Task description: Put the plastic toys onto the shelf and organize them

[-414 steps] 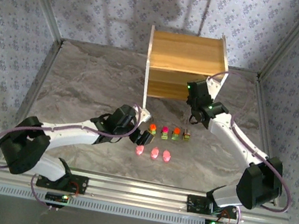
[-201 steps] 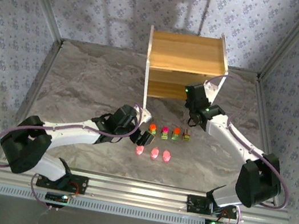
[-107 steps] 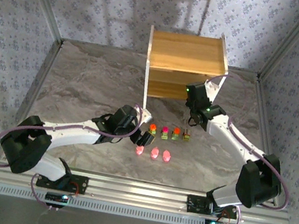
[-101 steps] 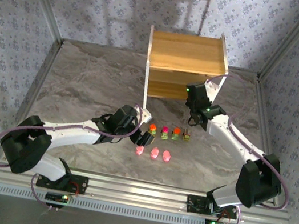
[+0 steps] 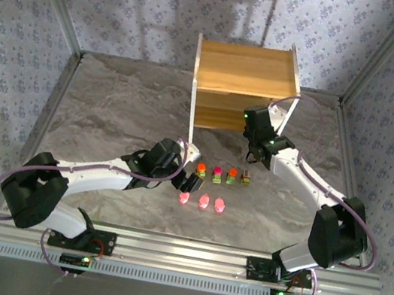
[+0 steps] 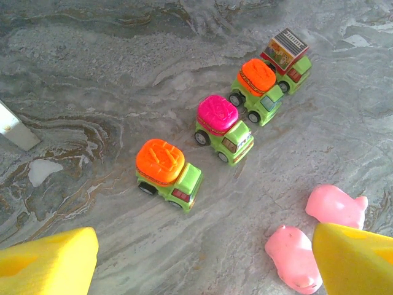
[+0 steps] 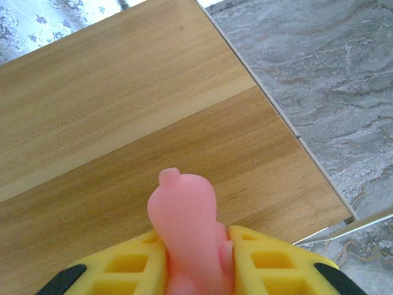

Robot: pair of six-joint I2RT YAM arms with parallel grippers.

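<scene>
Right arm at shelf, right fingers around pink toy; left fingers wide.

Grey marbled table, floral-patterned walls

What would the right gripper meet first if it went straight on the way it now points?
Probably the wooden shelf board: the right gripper, shut on a pink toy, faces it, though depth is unclear.
</scene>
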